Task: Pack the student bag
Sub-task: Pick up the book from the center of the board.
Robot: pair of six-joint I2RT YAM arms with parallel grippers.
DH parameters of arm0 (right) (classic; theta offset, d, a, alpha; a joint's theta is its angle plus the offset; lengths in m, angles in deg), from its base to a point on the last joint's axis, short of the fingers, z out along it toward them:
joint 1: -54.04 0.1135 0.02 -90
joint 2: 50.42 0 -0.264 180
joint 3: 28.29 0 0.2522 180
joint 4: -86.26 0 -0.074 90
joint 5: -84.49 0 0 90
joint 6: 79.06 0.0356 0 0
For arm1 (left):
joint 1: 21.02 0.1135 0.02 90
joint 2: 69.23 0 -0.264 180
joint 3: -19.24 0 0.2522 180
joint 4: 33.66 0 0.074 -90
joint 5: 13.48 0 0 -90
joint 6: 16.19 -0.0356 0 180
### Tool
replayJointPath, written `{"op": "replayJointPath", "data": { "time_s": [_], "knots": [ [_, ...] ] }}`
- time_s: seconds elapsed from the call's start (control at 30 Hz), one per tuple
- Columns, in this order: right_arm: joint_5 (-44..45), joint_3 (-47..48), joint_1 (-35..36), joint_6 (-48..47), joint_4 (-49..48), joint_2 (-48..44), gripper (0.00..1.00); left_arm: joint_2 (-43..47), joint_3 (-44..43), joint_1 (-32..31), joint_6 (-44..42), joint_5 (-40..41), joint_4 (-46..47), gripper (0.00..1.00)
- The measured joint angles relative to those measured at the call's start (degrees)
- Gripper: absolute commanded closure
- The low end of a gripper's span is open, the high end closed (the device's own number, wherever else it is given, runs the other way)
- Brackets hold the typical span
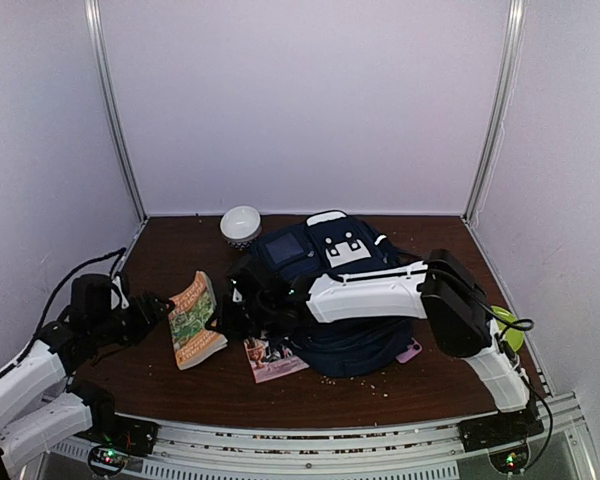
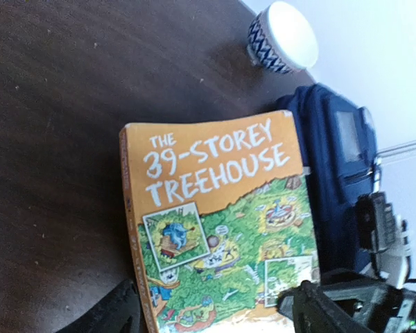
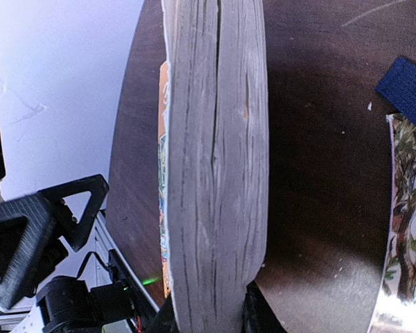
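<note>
The student bag [image 1: 352, 346], navy with white buckle patches, lies in the middle of the table, and my right arm crosses over it. An orange and green paperback, "The 39-Storey Treehouse" [image 1: 194, 322], sits left of the bag. My right gripper [image 1: 228, 312] is shut on the book's page edge [image 3: 215, 139], one finger on each cover. My left gripper [image 1: 156, 307] stands open at the book's other side. In the left wrist view the cover [image 2: 215, 201] fills the space between the left gripper's [image 2: 208, 306] spread fingers. The bag [image 2: 333, 180] lies beyond the book there.
A white bowl with a blue pattern [image 1: 241, 225] stands behind the book near the back wall. A thin picture booklet [image 1: 272, 358] lies under the bag's front left corner. A pink item [image 1: 410, 352] pokes out at the bag's right, with a yellow-green object [image 1: 510, 330] beyond it.
</note>
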Motion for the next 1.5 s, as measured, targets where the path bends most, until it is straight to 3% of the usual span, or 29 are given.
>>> {"op": "replayJointPath", "data": {
  "time_s": [0.07, 0.3, 0.5, 0.67, 0.97, 1.5],
  "knots": [
    [-0.17, -1.77, 0.22, -0.55, -0.39, -3.08, 1.0, 5.64, -3.13, 0.0, -0.35, 1.55, -4.83, 0.03],
    [0.5, -13.73, -0.22, -3.52, -6.1, -20.22, 1.0, 13.97, -12.61, 0.0, -1.46, 3.65, -14.23, 0.02],
    [3.85, -30.14, -0.9, -9.55, -13.03, -39.15, 1.0, 12.44, -13.38, -0.2, -1.86, -4.28, -10.91, 0.02],
    [7.76, -41.72, -1.05, -12.72, -15.98, -49.99, 1.0, 10.16, -13.53, -1.2, -1.14, -11.13, -0.98, 0.02],
    [14.01, -54.84, -1.14, -13.6, -17.25, -57.37, 1.0, -7.67, -20.83, -12.13, -3.04, -15.02, 11.65, 0.02],
    [14.75, -56.19, -1.14, -15.89, -20.28, -63.08, 1.0, -24.22, -24.68, -20.7, -2.47, -21.99, 27.82, 0.02]
  ]
}}
